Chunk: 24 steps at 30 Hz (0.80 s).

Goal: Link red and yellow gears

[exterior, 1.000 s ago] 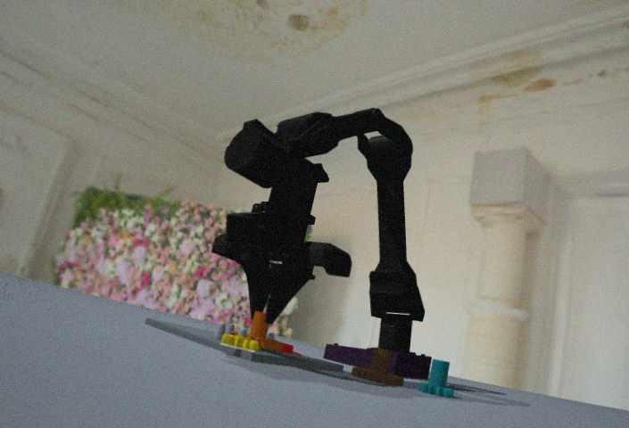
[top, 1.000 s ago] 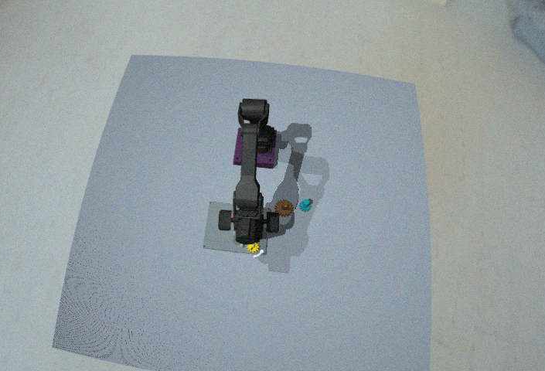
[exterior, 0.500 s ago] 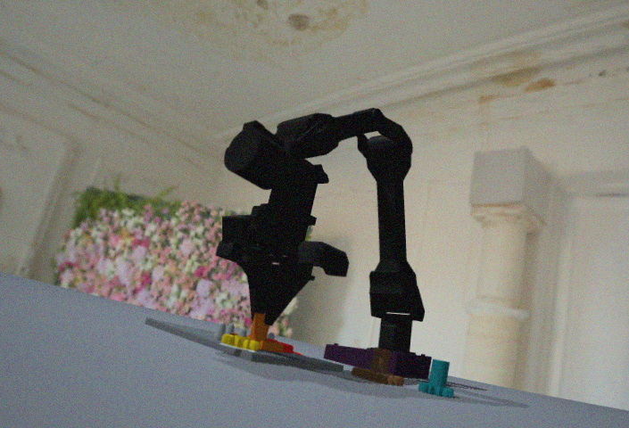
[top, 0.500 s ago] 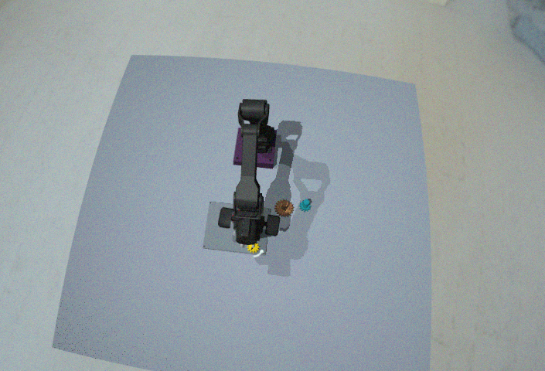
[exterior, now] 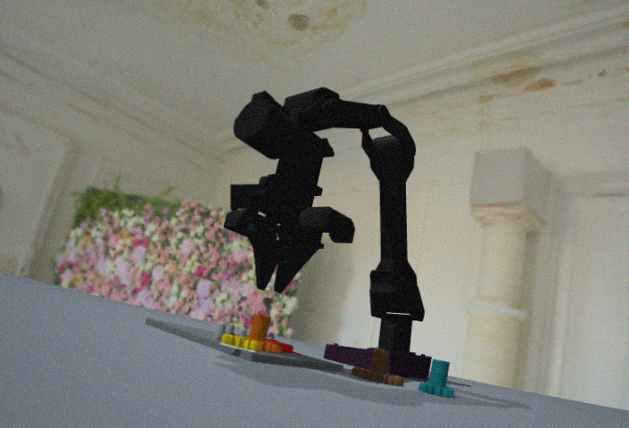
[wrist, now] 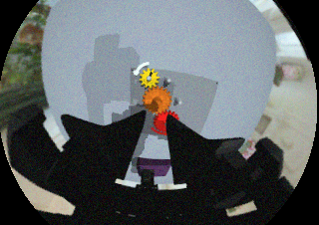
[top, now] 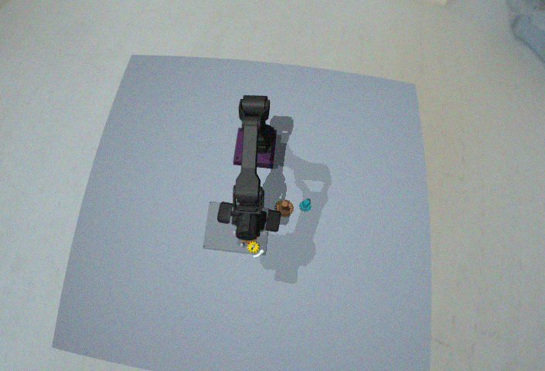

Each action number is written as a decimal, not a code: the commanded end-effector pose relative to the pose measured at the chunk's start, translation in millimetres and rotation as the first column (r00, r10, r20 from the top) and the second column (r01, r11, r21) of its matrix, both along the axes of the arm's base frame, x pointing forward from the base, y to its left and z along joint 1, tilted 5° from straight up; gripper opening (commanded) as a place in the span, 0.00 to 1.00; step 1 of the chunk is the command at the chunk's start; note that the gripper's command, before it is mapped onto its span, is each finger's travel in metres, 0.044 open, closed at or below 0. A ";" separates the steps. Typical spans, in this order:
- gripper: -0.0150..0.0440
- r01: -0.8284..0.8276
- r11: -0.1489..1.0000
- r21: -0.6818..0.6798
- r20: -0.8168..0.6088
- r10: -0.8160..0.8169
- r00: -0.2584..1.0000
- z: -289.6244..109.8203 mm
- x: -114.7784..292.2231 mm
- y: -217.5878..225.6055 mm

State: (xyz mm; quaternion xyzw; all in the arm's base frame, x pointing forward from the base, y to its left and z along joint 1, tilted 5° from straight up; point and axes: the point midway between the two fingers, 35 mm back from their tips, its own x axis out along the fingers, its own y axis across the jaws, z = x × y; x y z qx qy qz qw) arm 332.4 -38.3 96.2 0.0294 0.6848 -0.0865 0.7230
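- While the orange gear [top: 250, 240] [exterior: 260, 327] [wrist: 157, 101] sits on the grey board [top: 213, 232] [exterior: 313, 363] [wrist: 199, 93], the linking job looks nearly finished!
- Yellow gear [top: 254, 248] [exterior: 239, 342] [wrist: 149, 78] at its eleven o'clock in the wrist view, red gear [exterior: 285, 348] [wrist: 161, 129] at five; the teeth seem to meet on both sides, though full mesh is too small to swear to.
- One gear between the two should turn yellow the same way as red, counter-clockwise, so by my reckoning the route's right.
- It looks seated low; dead flat, I can't confirm.
- And the gripper [top: 247, 222] [exterior: 269, 290] [wrist: 156, 115]? Fingers parted by a modest gap, nothing between them, tips above the orange post and apart from it.
- Bare pegs [exterior: 229, 330] [wrist: 177, 103] towards one and three o'clock of orange in the wrist view; likely not needed.
- Further out, from above, the brown gear [top: 284, 208] [exterior: 376, 371] waits between one and two o'clock of orange, the teal gear [top: 305, 205] [exterior: 438, 381] at brown's three; probably spares.
- Left to do: clear the board without nudging that post.
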 end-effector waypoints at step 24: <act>1.00 0.000 1.000 0.000 0.000 0.000 1.000 49.9 -6.9 4.5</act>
